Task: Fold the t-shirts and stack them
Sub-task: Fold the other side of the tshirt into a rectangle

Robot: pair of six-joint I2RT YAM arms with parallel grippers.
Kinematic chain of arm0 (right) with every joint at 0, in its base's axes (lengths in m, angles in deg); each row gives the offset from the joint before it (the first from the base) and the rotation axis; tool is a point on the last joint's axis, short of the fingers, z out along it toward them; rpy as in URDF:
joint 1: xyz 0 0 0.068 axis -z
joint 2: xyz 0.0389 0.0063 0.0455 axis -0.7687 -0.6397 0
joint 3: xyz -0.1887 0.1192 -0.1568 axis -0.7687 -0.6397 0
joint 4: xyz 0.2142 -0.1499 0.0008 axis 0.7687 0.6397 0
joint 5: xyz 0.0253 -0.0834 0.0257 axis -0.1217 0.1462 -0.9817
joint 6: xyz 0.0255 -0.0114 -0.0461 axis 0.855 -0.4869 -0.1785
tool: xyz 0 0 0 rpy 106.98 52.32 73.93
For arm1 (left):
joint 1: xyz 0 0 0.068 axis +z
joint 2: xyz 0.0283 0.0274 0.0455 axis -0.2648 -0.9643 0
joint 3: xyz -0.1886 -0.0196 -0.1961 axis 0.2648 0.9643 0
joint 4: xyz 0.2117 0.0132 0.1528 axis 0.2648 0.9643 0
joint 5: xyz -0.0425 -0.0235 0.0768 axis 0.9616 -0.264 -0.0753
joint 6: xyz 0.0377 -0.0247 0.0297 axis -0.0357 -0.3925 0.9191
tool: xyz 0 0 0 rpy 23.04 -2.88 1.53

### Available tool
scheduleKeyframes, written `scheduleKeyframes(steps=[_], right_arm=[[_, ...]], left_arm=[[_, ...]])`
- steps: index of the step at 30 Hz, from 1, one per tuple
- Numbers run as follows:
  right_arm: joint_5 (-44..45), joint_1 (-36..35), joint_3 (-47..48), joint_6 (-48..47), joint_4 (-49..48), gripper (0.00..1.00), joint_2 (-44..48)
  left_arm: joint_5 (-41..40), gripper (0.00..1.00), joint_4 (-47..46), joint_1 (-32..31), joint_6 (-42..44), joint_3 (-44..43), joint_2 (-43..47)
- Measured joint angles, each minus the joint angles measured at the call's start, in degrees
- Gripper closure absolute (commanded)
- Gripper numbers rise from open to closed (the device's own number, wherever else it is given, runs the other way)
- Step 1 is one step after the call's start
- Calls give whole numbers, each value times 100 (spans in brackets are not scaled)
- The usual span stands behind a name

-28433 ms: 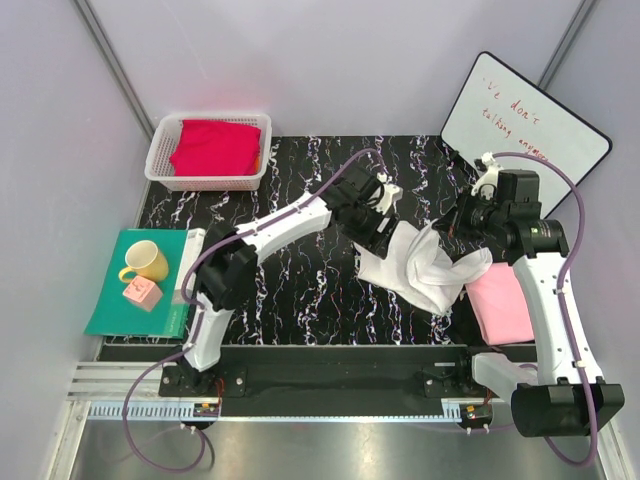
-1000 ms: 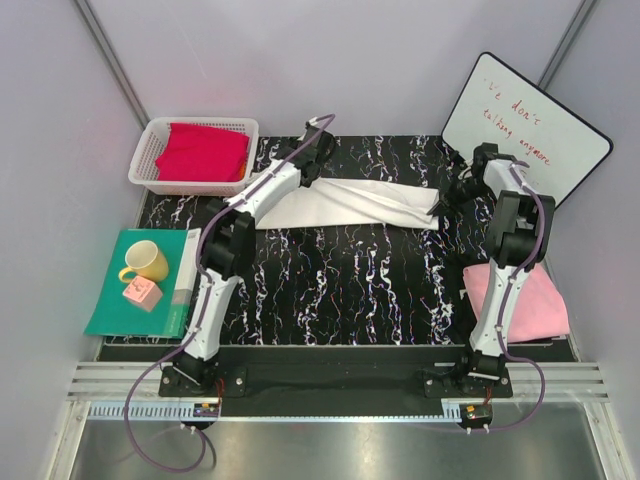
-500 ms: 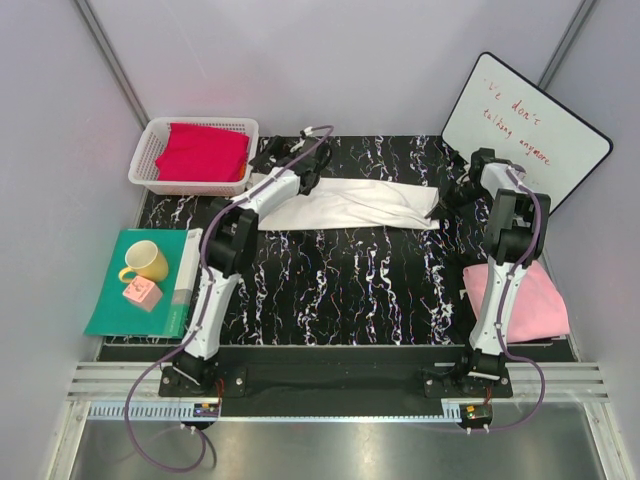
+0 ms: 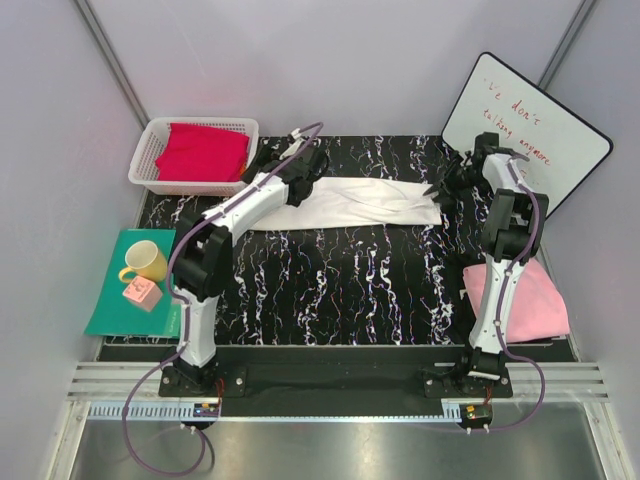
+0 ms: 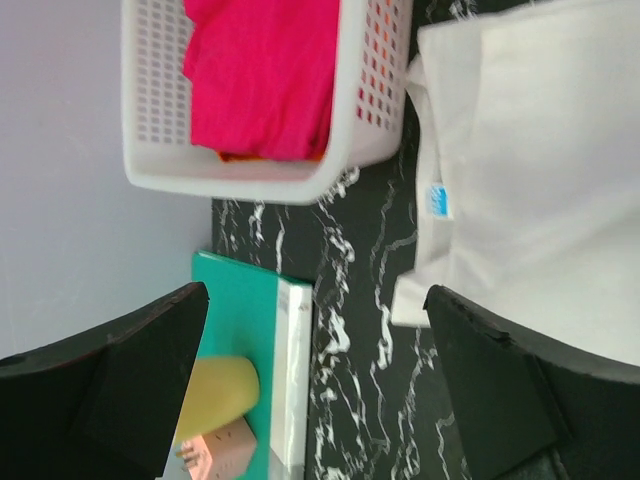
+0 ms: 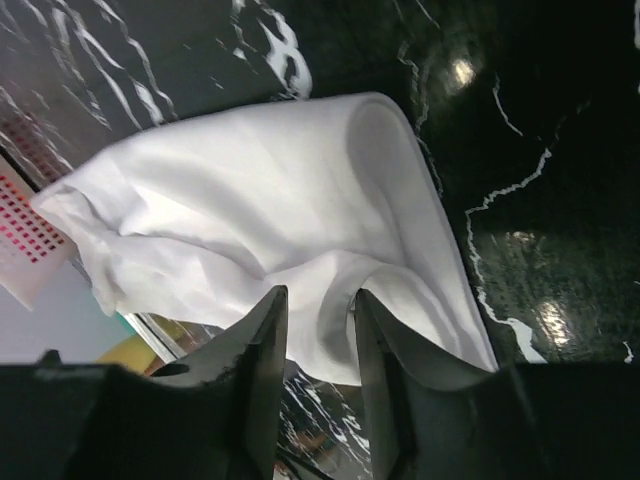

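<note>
The only writing I can make out is on the whiteboard (image 4: pixel 525 125) leaning against the wall at the far right of the table: two slanted lines of red handwriting, the upper one ending in what looks like "don't" with its first word too small to tell, the lower one reading roughly "talking anymore". The white t-shirt (image 5: pixel 540 180) carries a small blue neck label (image 5: pixel 437 201) with pale marks on it, seen from the left wrist, but they are too tiny and blurred to read. Nothing else carries legible text.
</note>
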Motion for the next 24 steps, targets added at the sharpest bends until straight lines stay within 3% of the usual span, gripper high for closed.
scheduleKeyframes(steps=[1, 5, 11, 18, 20, 24], right_arm=[[11, 0, 105, 31, -11, 34, 0], [214, 0, 319, 212, -105, 0, 4], [929, 0, -111, 269, -326, 0, 444], [745, -26, -459, 72, -710, 0, 1316], [756, -116, -468, -114, -706, 6, 1377], [1119, -579, -72, -584, -201, 28, 1152]], left_arm=[[63, 1, 116, -33, -131, 90, 101], [275, 1, 452, -120, -476, 345, 219], [610, 1, 909, -101, -807, 782, 258], [1060, 1, 1121, -37, -960, 778, 269], [1311, 1, 1174, -11, -962, 691, 269], [2221, 14, 1178, 24, -933, 315, 256]])
